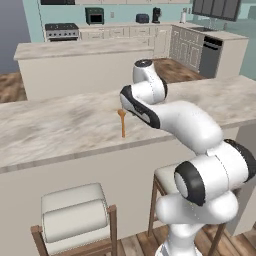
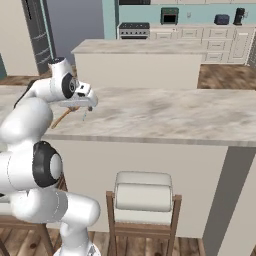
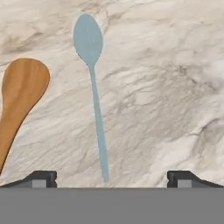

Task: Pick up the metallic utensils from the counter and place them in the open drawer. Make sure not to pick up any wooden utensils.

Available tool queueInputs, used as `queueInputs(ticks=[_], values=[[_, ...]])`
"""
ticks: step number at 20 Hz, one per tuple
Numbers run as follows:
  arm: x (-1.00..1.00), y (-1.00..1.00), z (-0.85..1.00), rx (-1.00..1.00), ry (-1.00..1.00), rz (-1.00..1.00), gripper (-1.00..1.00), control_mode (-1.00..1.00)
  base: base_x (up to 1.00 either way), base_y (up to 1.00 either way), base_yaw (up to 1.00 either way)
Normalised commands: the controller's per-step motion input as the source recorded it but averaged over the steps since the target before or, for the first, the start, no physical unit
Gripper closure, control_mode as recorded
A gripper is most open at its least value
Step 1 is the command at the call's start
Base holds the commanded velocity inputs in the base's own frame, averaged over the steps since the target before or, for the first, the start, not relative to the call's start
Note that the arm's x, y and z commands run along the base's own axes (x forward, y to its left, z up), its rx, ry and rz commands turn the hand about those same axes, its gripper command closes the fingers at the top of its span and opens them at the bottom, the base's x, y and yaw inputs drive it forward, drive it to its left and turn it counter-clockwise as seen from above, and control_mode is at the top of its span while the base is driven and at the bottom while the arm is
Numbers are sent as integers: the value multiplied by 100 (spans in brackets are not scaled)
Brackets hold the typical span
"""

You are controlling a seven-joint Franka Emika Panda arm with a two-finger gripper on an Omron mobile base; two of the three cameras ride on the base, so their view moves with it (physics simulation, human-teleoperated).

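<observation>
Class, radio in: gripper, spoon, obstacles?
Gripper open, above counter. Silver spoon lying flat between fingertips. Wooden spoon close beside it.

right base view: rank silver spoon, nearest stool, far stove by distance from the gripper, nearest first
1. Silver spoon: on the counter, just under the open gripper.
2. Stool: in front of the counter, lower right of the gripper.
3. Stove: at the back wall, past the island.

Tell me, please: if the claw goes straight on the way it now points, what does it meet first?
Most likely the silver-blue spoon: in the hand view its handle runs up between the open claw's tips, flat on the counter. The wooden spoon lies off to one side, apart. Depth is hard to judge.
</observation>
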Motion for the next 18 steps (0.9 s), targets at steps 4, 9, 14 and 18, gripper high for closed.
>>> queueInputs(ticks=[4, 9, 14, 18], values=[[98, 0, -98, 6, 32, 0, -100, -100, 0, 0, 0], [75, 0, -26, 1, 34, 0, -100, -100, 0, 0, 0], [20, 0, 27, 0, 11, 0, -100, -100, 0, 0, 0], [0, 0, -1, 0, 3, -1, -100, -100, 0, 0, 0]])
